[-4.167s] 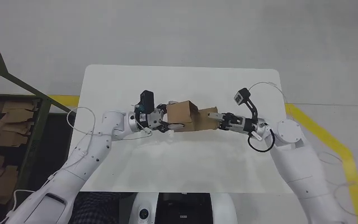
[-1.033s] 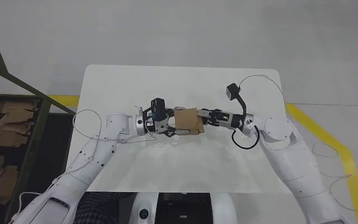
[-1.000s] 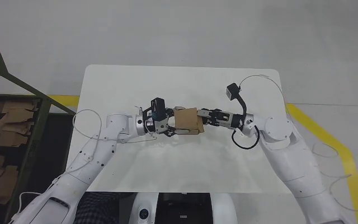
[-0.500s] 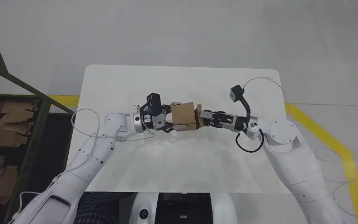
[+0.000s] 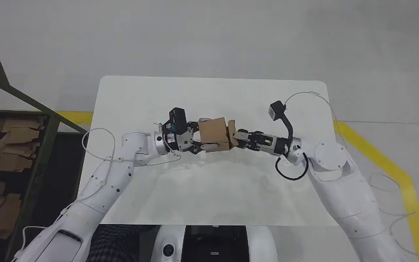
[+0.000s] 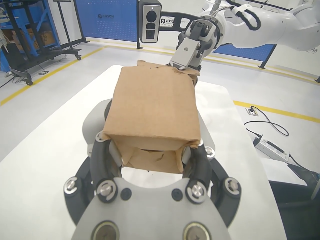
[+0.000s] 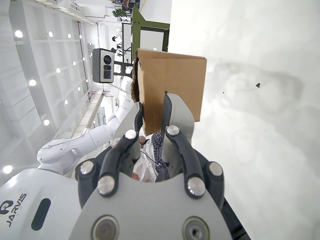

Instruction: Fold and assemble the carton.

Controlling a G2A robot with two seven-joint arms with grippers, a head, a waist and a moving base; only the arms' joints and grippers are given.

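A small brown carton [image 5: 213, 133] hangs above the middle of the white table [image 5: 275, 105], held between both arms. My left gripper [image 6: 147, 148] is shut on the carton [image 6: 152, 108] at its near open end, one finger on each side wall. My right gripper [image 7: 152, 116] is shut on a flap at the opposite end of the carton [image 7: 172, 81]. In the left wrist view the right gripper [image 6: 186, 58] meets the carton's far top edge. In the top view the left gripper [image 5: 191, 139] and right gripper [image 5: 234, 139] flank the box.
The table's right edge [image 7: 225, 13] and front area lie bare around the arms. A bin of flat cardboard pieces [image 5: 16, 154] stands on the floor left of the table. Yellow floor tape [image 5: 366, 154] runs to the right.
Over the last seconds both arms have closed in and the carton has shortened from a long sleeve to a compact box. In the last half second it has barely shifted.
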